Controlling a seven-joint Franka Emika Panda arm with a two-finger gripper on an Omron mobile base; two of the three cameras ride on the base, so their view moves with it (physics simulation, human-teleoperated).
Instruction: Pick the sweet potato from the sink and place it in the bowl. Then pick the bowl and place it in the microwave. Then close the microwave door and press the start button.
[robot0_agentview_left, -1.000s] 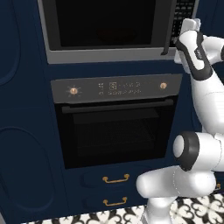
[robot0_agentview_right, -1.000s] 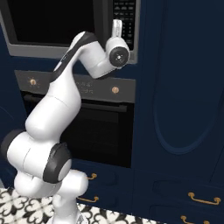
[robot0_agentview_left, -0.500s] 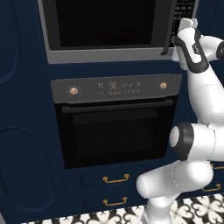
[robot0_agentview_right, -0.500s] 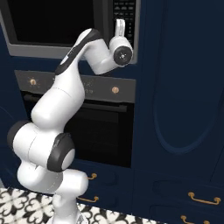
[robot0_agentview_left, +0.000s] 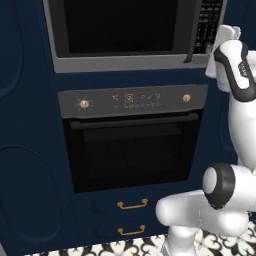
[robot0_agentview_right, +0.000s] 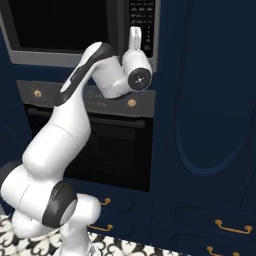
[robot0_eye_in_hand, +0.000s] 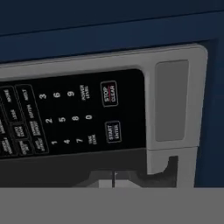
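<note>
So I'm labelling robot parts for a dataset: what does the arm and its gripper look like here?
A glossy white arm of rounded segments with dark grey-black joint bands and a round dark cap at the wrist. The gripper is white and slim. No cables are visible, but there is small lettering on a dark band.

Navy cabinets (robot0_agentview_right: 205, 100) surround a black oven (robot0_agentview_left: 131, 145) (brass-handled drawers (robot0_agentview_left: 132, 204) below); patterned floor (robot0_agentview_left: 125, 248).

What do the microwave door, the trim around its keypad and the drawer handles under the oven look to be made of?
The microwave door looks like dark tinted glass, faintly glossy. The keypad trim looks like matte grey plastic or painted metal; its flat, even shading leaves it open. The drawer handles look like polished brass, going by their warm golden tone.
</note>
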